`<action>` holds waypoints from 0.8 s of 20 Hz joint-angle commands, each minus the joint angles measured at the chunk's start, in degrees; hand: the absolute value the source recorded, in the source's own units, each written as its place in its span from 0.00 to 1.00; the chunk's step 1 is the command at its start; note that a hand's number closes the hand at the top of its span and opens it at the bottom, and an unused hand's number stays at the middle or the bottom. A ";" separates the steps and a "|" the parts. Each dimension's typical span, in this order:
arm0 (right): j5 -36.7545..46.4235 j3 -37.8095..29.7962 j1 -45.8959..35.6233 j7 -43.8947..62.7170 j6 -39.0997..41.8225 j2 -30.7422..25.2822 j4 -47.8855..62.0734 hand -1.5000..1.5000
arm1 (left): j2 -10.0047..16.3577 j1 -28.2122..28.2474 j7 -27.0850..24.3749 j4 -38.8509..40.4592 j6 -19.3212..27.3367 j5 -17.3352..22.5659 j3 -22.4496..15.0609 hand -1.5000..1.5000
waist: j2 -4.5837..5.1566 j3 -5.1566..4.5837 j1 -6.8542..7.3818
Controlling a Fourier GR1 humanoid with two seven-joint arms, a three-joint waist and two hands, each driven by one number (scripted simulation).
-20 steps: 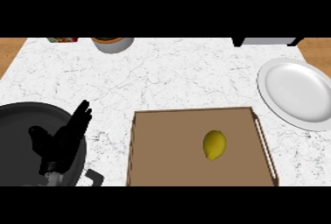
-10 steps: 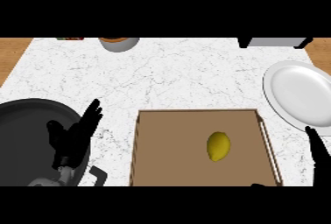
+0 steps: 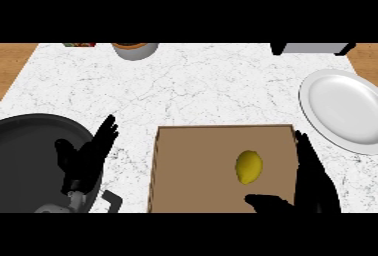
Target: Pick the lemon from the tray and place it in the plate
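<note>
Yellow and lying lengthwise, the lemon (image 3: 249, 166) sits right of centre in the brown tray (image 3: 193, 165), untouched. Your right hand (image 3: 316, 187) is at its 4 o'clock, open and holding nothing, with fingers straight along the tray's right wall and the thumb spread below the fruit. The white plate (image 3: 345, 109) waits at the lemon's 2 o'clock, outside the tray.

I'd watch two risks. If the thumb closes before the fingers are round it, the rounded lemon may roll toward 9 o'clock. Fingers coming in low could also catch the tray's wall and shove the tray.

Your left hand (image 3: 87, 156) rests open at 9 o'clock by the dark pan (image 3: 29, 150).

Half a second ago the right hand only showed at the view's right edge. It has since come in over the tray, and the lemon has not moved.
</note>
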 commanded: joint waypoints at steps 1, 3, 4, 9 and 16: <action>3.86 3.11 -2.42 9.05 3.95 6.21 1.11 0.00 | -2.80 -2.49 3.48 4.35 1.89 -0.74 -0.37 0.50 | 0.35 -0.65 -0.98; 2.31 0.18 -2.77 6.16 3.40 6.78 5.16 0.00 | -1.14 4.42 -1.71 3.79 -1.85 0.94 0.59 0.50 | 0.36 -0.65 -0.43; 5.30 1.27 -5.65 5.79 2.41 9.48 9.20 0.00 | -2.57 1.02 1.54 3.62 1.19 -0.96 -0.23 0.50 | 0.39 -0.62 -0.48; 7.92 -0.78 -4.36 4.11 2.23 11.91 14.97 0.00 | -0.78 3.10 3.02 0.02 -0.67 0.35 1.21 0.50 | 0.35 -0.60 -0.41; 10.76 -2.23 -5.11 6.25 6.28 14.39 15.80 0.00 | -2.59 2.00 3.09 1.96 -0.12 -1.00 1.34 0.50 | 0.37 -0.61 -0.67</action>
